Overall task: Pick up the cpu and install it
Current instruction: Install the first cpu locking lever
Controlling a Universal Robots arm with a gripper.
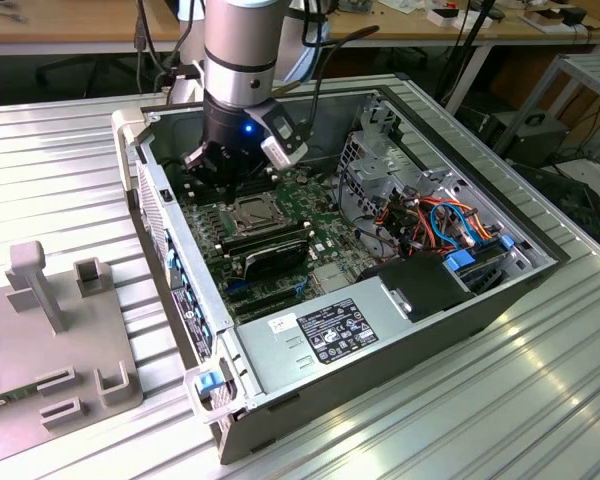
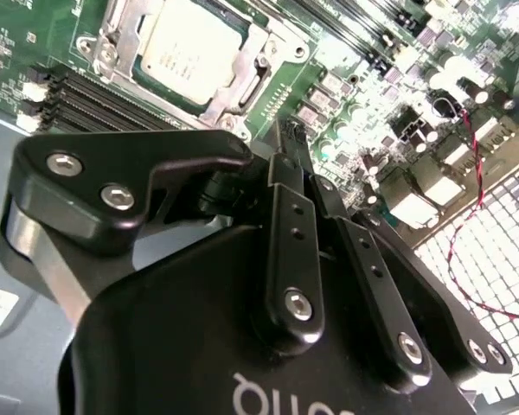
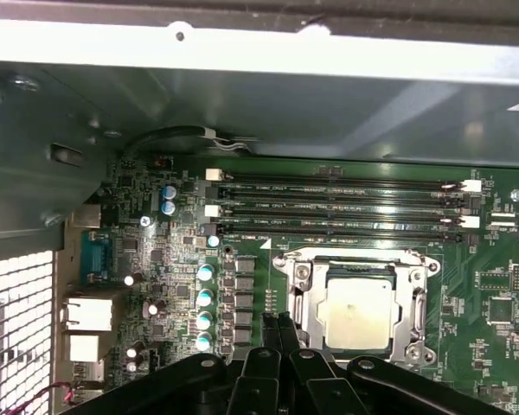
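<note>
The cpu [image 3: 359, 307], a small square chip with a pale grey metal face, lies flat inside the metal-framed socket [image 3: 296, 298] of the green board [image 3: 489, 259]. It appears in both wrist views, cpu [image 2: 190, 47], and the exterior view shows the socket [image 1: 252, 210] mid-board. My gripper [image 3: 278, 322] hangs low inside the open computer case, just beside the socket's edge and above the board. Its two black fingers [image 2: 291, 216] are pressed together, shut with nothing between them. The gripper head [image 1: 242, 140] covers part of the board in the exterior view.
Long black memory slots [image 3: 337, 207] run beside the socket. Case walls [image 1: 170, 250] enclose the board. A power supply [image 1: 330, 330], a black block [image 1: 425, 285] and coloured cables [image 1: 440, 220] fill the case's near and right side. A grey fixture [image 1: 60, 330] stands on the ribbed table.
</note>
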